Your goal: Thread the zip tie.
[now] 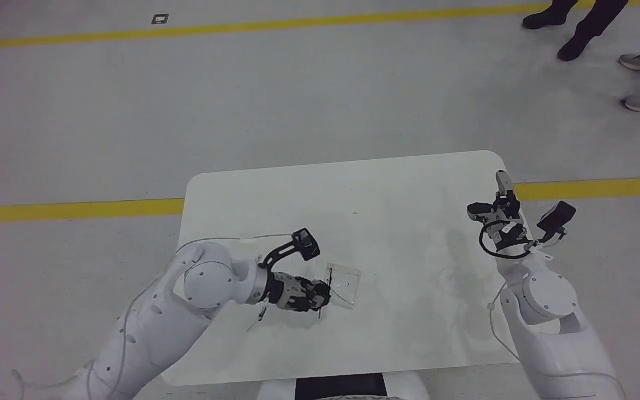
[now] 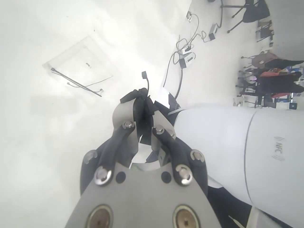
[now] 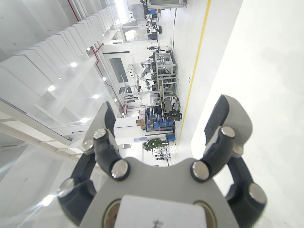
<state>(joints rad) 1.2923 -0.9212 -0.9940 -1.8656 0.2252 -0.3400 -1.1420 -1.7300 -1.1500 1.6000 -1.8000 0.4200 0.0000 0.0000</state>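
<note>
My left gripper (image 2: 142, 98) is shut on a black zip tie (image 2: 147, 84), whose square head (image 2: 143, 74) curls up past the fingertips. In the top view this gripper (image 1: 318, 296) hovers at the near left of the white table (image 1: 400, 200), right beside a clear flat tray (image 1: 345, 283). Several more thin black zip ties (image 2: 76, 84) lie across that tray's edge (image 2: 71, 48). My right gripper (image 3: 163, 110) is open and holds nothing. It sits raised at the table's right edge (image 1: 490, 203), far from the tray.
The table's middle and far side are bare white surface. Yellow floor lines run behind the table. Cables and office chairs (image 2: 249, 5) are on the floor beyond the table edge.
</note>
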